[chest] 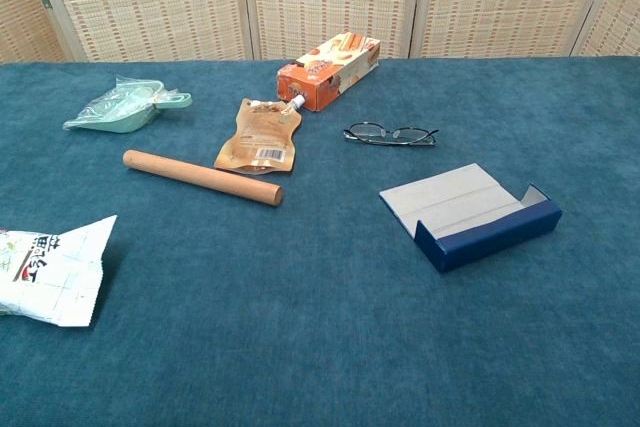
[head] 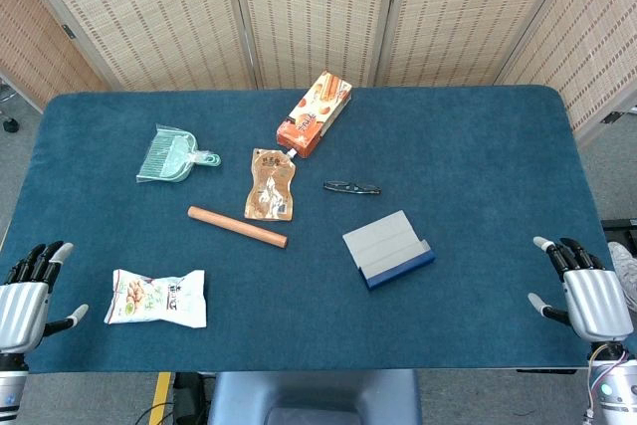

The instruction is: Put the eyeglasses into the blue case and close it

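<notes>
Still untouched, the eyeglasses (head: 351, 187) lie folded on the blue tabletop (head: 478, 146), a little behind the blue case (head: 388, 249), which sits open with its grey lining up and its lid flap laid flat; the two are near each other but apart, so by the look of it nothing of your task is done yet: the glasses must be picked up, laid in the case, and the lid folded shut. Your right hand (head: 582, 289) hovers above the near right edge of the tabletop, fingers spread and holding nothing; your left hand (head: 28, 287) waits at the near left edge, likewise empty with fingers apart. Both are well away from the glasses. To the left of the glasses lie a brown spouted pouch (head: 271, 184), an orange carton (head: 315, 113), a wooden rolling pin (head: 237, 226), a green dustpan (head: 171, 155) and a snack packet (head: 157, 298). None lies between your right hand and the glasses or case, so that approach looks open.
</notes>
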`<state>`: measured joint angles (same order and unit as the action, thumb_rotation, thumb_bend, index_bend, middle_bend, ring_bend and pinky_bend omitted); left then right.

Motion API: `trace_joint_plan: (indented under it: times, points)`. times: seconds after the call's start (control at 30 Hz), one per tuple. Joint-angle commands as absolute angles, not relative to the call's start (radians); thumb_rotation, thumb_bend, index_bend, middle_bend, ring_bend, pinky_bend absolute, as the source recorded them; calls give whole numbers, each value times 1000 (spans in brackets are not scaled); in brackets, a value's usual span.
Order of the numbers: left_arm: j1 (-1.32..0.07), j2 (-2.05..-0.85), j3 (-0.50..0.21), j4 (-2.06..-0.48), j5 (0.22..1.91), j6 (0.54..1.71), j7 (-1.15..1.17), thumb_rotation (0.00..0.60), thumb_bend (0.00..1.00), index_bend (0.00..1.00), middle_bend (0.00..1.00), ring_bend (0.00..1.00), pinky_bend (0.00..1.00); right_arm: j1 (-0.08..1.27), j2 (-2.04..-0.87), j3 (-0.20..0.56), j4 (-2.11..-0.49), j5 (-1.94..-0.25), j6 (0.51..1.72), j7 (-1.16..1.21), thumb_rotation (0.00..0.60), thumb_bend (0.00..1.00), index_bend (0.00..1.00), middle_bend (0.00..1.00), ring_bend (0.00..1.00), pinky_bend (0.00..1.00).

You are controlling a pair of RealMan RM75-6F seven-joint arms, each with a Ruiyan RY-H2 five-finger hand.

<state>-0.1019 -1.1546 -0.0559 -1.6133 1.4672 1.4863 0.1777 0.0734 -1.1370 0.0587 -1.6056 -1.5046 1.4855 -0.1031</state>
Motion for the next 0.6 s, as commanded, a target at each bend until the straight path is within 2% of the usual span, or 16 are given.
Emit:
trace_joint_plan:
  times: [0.03, 0.33, 0.43, 0.5, 0.6]
  points:
    - [-104, -1158, -57, -1607, 1473, 1490, 169, 600, 196, 141, 132, 102, 216, 75, -1137, 59, -1606, -1506, 1485, -98, 600, 166, 169, 298, 220, 327]
    - [-97, -1155, -52, -1607, 1480, 1500, 159, 600, 196, 144, 132, 102, 216, 81, -1139, 56, -1603, -1541, 1497, -85, 600, 169, 169, 315, 240, 327]
    - [-95, -1153, -51, -1609, 1481, 1500, 152, 600, 196, 144, 132, 103, 216, 86, -1138, 56, -1605, -1554, 1498, -86, 600, 182, 169, 317, 276, 330]
    - [-96, -1152, -51, -1609, 1485, 1502, 139, 600, 196, 145, 132, 102, 216, 92, -1139, 60, -1605, -1562, 1501, -92, 600, 188, 169, 338, 347, 403]
    - [-97, -1152, -51, -1604, 1495, 1506, 127, 600, 196, 148, 132, 102, 216, 107, -1139, 65, -1610, -1566, 1486, -105, 600, 197, 169, 377, 474, 591]
